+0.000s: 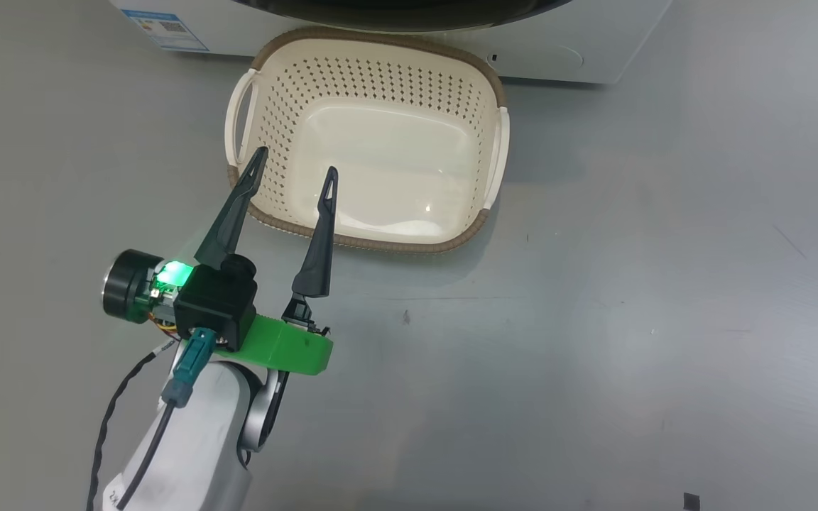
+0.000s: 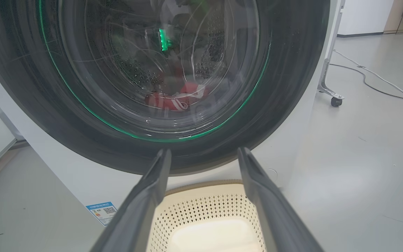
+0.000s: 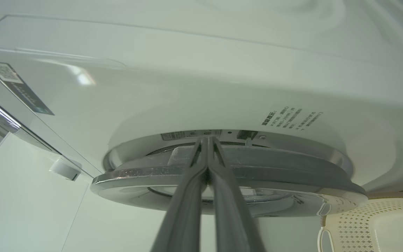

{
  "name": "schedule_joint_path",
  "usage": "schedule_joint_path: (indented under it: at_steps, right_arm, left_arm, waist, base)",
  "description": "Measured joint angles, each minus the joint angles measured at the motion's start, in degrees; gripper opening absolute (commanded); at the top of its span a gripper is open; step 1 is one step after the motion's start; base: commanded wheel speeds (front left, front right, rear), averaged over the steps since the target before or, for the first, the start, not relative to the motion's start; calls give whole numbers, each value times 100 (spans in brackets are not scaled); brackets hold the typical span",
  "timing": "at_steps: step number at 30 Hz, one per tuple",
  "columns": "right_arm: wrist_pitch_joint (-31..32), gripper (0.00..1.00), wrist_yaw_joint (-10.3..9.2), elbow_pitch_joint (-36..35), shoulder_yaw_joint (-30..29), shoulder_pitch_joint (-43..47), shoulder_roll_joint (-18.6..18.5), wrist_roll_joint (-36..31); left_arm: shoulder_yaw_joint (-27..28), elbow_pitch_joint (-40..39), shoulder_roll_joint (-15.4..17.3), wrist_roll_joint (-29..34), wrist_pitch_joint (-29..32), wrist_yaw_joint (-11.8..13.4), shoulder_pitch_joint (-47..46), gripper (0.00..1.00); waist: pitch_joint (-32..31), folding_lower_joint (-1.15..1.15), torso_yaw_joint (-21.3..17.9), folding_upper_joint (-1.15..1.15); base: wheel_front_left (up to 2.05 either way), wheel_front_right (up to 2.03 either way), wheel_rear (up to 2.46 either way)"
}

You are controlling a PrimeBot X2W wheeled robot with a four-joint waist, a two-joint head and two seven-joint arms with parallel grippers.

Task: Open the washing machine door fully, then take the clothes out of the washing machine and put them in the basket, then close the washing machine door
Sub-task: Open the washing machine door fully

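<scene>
head looks down; wrists near door [image 2: 292, 87], sharing basket [image 1: 380, 245]

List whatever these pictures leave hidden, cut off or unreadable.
- Clothes, left wrist view: a red patch behind the reflective glass of the washing machine door; how many garments there are is unclear.
- The same door, head view: cut off by the top edge, so just a dark sliver shows.
- Blue label, head view: print too small to read.
- Right gripper, right wrist view: shut at the door's edge; its own fingers hide whether the tips touch.

Cream perforated basket [image 1: 380, 78] just before white washing machine [image 1: 558, 57], red clothes [image 2: 173, 99] behind black-rimmed glass door [image 2: 292, 87].
</scene>
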Motion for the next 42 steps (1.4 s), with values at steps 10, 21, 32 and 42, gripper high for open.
schedule_joint_path:
  at_steps: [10,21,32,42]
  right_arm:
    - [279,0,-162,299,226,-622,-180,-125]
    - [525,0,-311,580,441,-1177,-242,-204]
    - [711,0,-312,884,537,-1501,-234,-194]
    - [936,0,-312,1114,563,-1651,-285,-149]
  left_arm:
    - [-99,-1,-29,0,0,-40,-38,100]
    - [-177,-69,-60,0,0,-40,-144,100]
    - [-226,-114,-76,0,0,-40,-171,100]
    - [-243,-113,-82,2,0,-37,-192,100]
  waist:
    - [138,0,252,0]
    - [318,0,464,0]
    - [389,-1,531,0]
    - [400,0,557,0]
  base:
    - [0,0,0]
    - [0,0,0]
    - [0,0,0]
    - [0,0,0]
